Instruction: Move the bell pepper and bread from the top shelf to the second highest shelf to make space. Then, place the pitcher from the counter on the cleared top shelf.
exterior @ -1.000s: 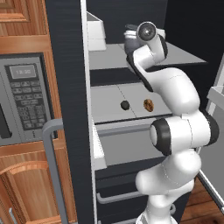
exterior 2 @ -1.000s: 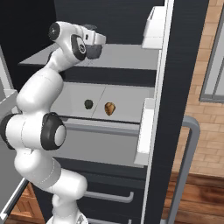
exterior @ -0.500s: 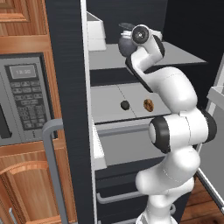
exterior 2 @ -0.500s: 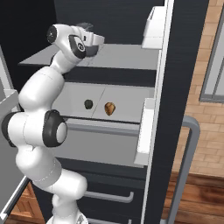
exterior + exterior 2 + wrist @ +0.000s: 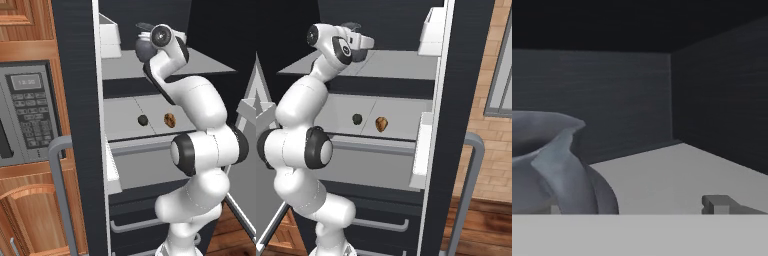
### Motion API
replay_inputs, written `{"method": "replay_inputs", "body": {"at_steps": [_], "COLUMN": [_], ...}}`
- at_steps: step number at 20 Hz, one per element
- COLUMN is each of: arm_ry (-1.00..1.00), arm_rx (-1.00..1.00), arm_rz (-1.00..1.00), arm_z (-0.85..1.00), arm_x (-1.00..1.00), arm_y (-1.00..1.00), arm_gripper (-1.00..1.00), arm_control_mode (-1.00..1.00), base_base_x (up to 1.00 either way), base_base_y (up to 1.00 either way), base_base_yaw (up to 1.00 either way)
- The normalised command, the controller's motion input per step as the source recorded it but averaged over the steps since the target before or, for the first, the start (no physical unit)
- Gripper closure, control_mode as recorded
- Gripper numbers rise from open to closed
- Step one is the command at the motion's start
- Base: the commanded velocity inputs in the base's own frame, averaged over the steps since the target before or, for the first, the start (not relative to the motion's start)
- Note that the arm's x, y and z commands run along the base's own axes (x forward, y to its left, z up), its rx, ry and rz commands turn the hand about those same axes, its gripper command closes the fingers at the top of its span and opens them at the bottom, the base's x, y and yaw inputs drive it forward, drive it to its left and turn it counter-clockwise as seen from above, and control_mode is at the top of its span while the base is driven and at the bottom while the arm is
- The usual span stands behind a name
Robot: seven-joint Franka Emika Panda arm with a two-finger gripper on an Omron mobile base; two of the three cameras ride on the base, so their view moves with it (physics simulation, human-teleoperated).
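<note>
So the gripper [image 5: 639,205] is up at the top shelf [image 5: 200,62] inside the fridge [image 5: 466,60], and its fingers are spread wide with nothing between them. In the hand view one finger tip [image 5: 719,204] pokes up at the lower right and there's just a sliver of the other at the lower left, tucked against the pitcher [image 5: 554,167]. The pitcher stands upright on the shelf, off to the left of the gap between the fingers, with the left tip right by its belly; whether that tip is actually touching it I can't tell. The flared spout rises well above the tips. Ahead of the fingers it's bare grey shelf plate running back to the dark rear wall. From the left base view you can see the pitcher [image 5: 143,47] peeking out dark behind the hand, standing on the top shelf. In the right base view it [image 5: 356,50] is mostly hidden by the wrist, only the spout and a bit of the belly showing. One level below the fingers, on the second shelf [image 5: 120,117], the pepper [image 5: 142,120] and bread [image 5: 169,120] sit near each other but not touching, the bread on the side nearer the arm. Same pair shows from the right: pepper [image 5: 357,119], bread [image 5: 381,123].
</note>
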Motion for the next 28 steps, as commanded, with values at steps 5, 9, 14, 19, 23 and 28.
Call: {"method": "replay_inputs", "body": {"at_steps": [5,9,14,19,23,28], "arm_ry": [0.01,0.00,0.04,0.05,0.02,0.06], "arm_rx": [-0.01,0.00,0.00,0.00,0.00,0.00], "arm_rz": [-0.01,-0.01,-0.01,0.01,0.05,0.01], "arm_z": [-0.22,-0.49,-0.65,-0.15,0.25,0.24], "arm_x": [0.11,0.13,0.04,-0.28,-0.96,-1.00], "arm_y": [0.00,-0.01,-0.10,-0.01,0.00,-0.01], "arm_gripper": [-1.00,-1.00,-1.00,-1.00,-1.00,-1.00], "arm_control_mode": [-1.00,-1.00,-1.00,-1.00,-1.00,-1.00], "base_base_x": [0.00,0.00,0.00,0.00,0.00,0.00], "base_base_y": [0.00,0.00,0.00,0.00,0.00,0.00], "base_base_yaw": [0.00,0.00,0.00,0.00,0.00,0.00]}}
